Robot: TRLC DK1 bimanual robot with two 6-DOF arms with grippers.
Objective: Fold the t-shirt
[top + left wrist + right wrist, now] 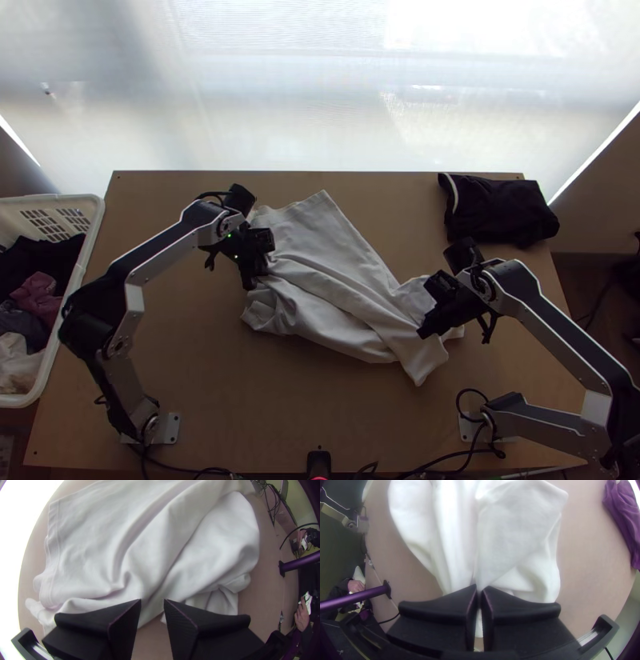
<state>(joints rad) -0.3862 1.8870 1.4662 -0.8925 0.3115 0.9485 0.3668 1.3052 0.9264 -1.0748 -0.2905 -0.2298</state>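
Note:
The white t-shirt point(320, 264) lies bunched in long lengthwise folds across the middle of the table. At its left end is my left gripper point(250, 280); in the left wrist view, the left gripper point(152, 601) is open over the rumpled t-shirt point(156, 546), its fingers apart. My right gripper point(424, 330) is at the shirt's right end. Seen from the right wrist, the right gripper point(478, 588) is shut on a gathered part of the t-shirt point(513, 533), with folds running into its fingertips.
A dark folded garment point(500, 210) lies at the table's far right corner. A white basket point(96, 220) of clothes stands left of the table. Bare wood point(280, 392) lies between the shirt and the near edge. A person's hand point(302, 615) shows beyond the table.

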